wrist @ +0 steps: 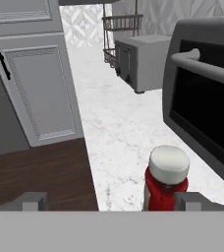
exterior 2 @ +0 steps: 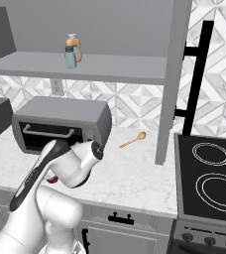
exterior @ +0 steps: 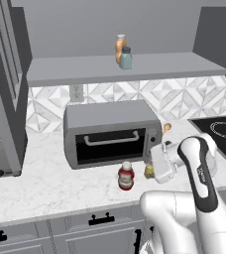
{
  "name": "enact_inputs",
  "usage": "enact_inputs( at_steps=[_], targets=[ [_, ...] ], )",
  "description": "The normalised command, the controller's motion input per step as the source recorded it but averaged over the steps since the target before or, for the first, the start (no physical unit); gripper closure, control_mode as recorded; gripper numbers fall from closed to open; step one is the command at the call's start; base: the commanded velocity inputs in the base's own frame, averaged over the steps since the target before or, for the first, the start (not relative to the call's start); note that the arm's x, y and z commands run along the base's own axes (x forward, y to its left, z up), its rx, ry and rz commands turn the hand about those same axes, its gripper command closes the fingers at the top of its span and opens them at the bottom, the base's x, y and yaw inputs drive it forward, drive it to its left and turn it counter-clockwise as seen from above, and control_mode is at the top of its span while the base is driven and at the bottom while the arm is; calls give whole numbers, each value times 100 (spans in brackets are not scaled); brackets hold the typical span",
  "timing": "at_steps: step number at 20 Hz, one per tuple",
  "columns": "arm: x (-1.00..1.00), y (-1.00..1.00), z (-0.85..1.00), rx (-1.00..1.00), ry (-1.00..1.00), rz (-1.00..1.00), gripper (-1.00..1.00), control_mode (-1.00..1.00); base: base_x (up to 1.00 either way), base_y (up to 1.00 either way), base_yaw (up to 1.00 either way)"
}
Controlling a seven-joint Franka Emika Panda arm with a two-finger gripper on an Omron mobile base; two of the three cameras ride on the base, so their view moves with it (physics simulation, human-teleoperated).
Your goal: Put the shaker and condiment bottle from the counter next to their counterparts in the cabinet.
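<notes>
Progress check: neither item has been moved yet, judging from where things lie.

Red bottle [exterior: 126, 176] stands upright on the counter [exterior: 45, 183], just in front of the toaster oven [exterior: 110, 133], near its right half. In the hand view the bottle [wrist: 166, 183] sits low and right of centre, close to the right fingertip [wrist: 190, 201].

Yellow shaker [exterior: 148, 170] stands on the counter just right of the red bottle, partly hidden behind the hand.

Gripper [wrist: 111, 202]: the two tips stand wide apart, nothing between them. The bottle is off toward the right tip, not centred in the gap. The hand is turned sideways, low over the counter, beside the shaker.

Cabinet [exterior: 75, 72]: orange bottle [exterior: 120, 47] and teal-grey shaker [exterior: 126, 58] stand together mid-shelf, the shaker in front. Bare shelf lies on both sides of them.

Wooden spoon [exterior 2: 133, 140] lies on the counter, right of the oven, well apart from the work.

Judgement: early stage, first pick not yet made. Left to do: grasp and shelve both the bottle and the shaker.
</notes>
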Motion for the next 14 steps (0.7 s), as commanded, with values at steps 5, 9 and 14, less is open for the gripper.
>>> enact_inputs(
  at_steps=[5,9,14],
  targets=[
    [0,52,-100,6,-2,-7,-100,-100,0,0,0],
    [0,45,-100,5,-4,-6,-100,-100,0,0,0],
    [-4,28,-100,5,-9,-10,-100,-100,0,0,0]
  ],
)
